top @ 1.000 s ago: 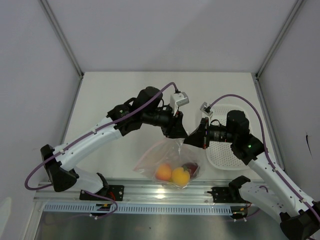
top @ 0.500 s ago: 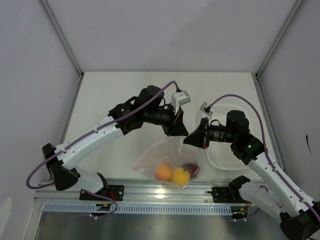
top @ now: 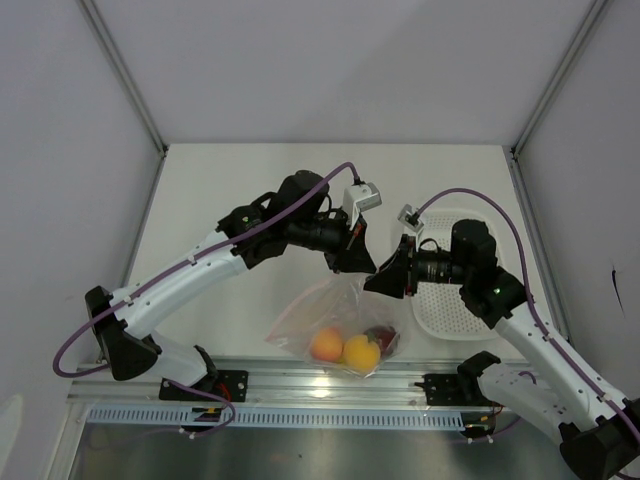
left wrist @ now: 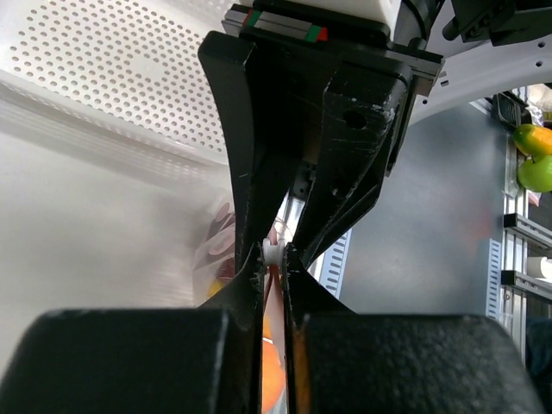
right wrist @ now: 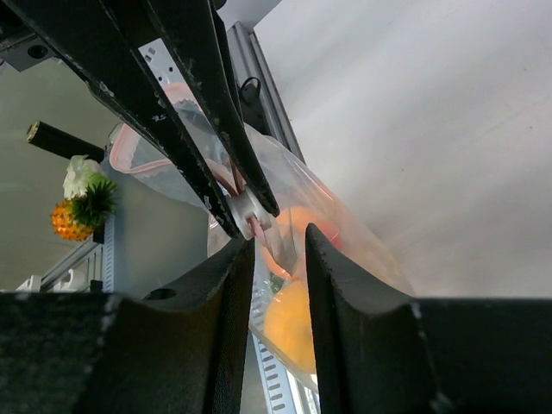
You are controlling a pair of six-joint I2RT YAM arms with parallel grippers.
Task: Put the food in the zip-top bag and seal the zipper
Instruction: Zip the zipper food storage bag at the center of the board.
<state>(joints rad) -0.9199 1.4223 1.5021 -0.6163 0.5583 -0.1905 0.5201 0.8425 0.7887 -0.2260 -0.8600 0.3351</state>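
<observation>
The table (top: pixel 250 180) spreads out under both arms. The basket (top: pixel 452 300) lies on it to the right of the right gripper (top: pixel 383 280), partly under that arm's wrist. The bag (top: pixel 320 312) hangs below the two grippers. Its top edge is gathered up to their fingertips and its body sags toward the near edge of the table. The food (top: pixel 361 352) sits at the bottom of the bag, well below the fingertips: an orange piece, a yellow piece and a dark red piece, pressed close together. The zipper (left wrist: pixel 269 289) runs up between the pads of the left gripper (top: pixel 352 264), which is clamped on it, fingers pressed together with only the strip between them. A small white piece (left wrist: pixel 272 252) sits on the strip right at the left fingertips. The right gripper meets the left one tip to tip, its fingers apart with a clear gap. The strip passes through that gap; whether either right finger touches it cannot be told.
</observation>
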